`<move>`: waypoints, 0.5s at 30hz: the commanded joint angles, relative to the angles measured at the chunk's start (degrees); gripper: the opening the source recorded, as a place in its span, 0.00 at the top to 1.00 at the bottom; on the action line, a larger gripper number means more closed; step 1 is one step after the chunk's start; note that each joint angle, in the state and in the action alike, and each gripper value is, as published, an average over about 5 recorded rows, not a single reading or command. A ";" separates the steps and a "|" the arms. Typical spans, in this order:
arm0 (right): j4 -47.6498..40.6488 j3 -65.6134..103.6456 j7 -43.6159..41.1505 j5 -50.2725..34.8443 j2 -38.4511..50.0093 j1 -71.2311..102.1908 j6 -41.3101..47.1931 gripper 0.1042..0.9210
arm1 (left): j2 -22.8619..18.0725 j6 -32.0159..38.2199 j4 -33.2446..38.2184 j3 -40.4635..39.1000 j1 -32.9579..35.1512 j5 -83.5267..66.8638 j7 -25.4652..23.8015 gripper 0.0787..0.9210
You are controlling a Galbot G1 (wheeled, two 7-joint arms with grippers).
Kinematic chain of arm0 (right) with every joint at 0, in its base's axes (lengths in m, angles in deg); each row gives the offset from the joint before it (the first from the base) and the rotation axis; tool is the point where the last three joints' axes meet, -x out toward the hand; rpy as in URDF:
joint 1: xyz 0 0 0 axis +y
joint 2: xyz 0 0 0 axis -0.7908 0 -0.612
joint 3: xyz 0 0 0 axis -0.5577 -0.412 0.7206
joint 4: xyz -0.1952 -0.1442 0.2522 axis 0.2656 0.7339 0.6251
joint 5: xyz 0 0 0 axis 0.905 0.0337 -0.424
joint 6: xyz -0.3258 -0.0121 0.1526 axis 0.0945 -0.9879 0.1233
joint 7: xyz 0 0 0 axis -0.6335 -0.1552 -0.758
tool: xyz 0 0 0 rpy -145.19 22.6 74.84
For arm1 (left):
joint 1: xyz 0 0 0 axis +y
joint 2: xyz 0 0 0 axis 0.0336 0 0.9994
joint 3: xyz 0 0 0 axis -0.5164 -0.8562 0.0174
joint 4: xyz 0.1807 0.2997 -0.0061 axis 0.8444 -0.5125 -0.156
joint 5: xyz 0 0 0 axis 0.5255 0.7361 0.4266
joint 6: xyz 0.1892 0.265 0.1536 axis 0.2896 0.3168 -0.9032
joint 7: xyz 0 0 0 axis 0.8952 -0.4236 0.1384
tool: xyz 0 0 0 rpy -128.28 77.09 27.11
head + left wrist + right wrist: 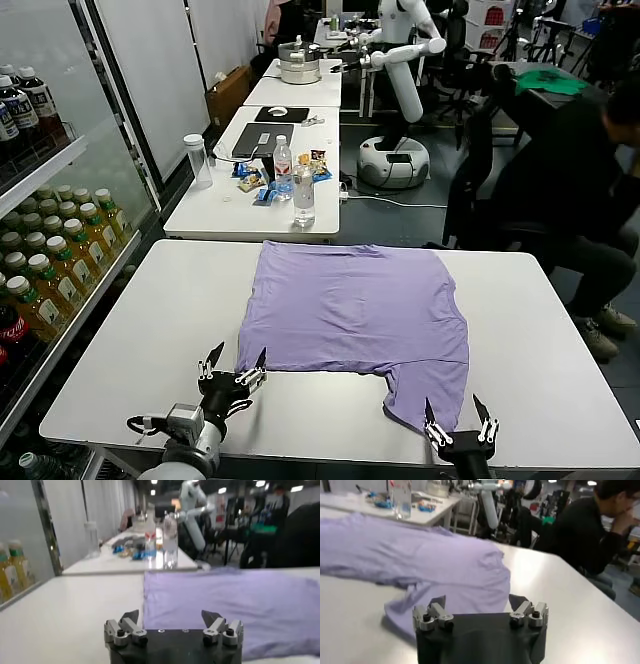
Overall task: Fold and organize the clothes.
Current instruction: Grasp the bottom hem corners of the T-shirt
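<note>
Now you have the lavender T-shirt spread flat at centre frame on the white table, with the left gripper and right gripper both spread wide and empty along the lower edge, seemingly poised to grasp its near hem and sleeve.

— Where does the T-shirt lie?

— Spread flat on the tabletop, about mid-width, one sleeve reaching toward the near edge on the robot's right.

— And the grippers?

— Left gripper sits just before the shirt's near-left corner; right gripper just before that sleeve (both with fingers spread apart, touching no fabric).

— Behind?

— A second table carrying bottles. A seated person is far right; a drinks cooler stands left.
</note>
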 commanded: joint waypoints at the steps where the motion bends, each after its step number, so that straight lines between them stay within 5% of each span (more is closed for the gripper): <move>1: -1.40 -0.24 0.96 0.24 -0.22 0.35 1.30 0.12 | 0.27 -5.07 -5.03 -0.44 -3.39 -0.36 1.00 0.12; 7: -2.82 -1.69 1.27 -1.61 -1.33 -0.15 1.12 0.18 | 0.05 -4.91 -6.08 -0.76 -3.90 -1.52 1.10 0.16; 15: -3.12 -2.40 0.72 -5.64 -1.48 -0.06 2.12 0.45 | 0.06 -4.93 -7.10 -1.12 -4.18 -3.89 1.33 0.43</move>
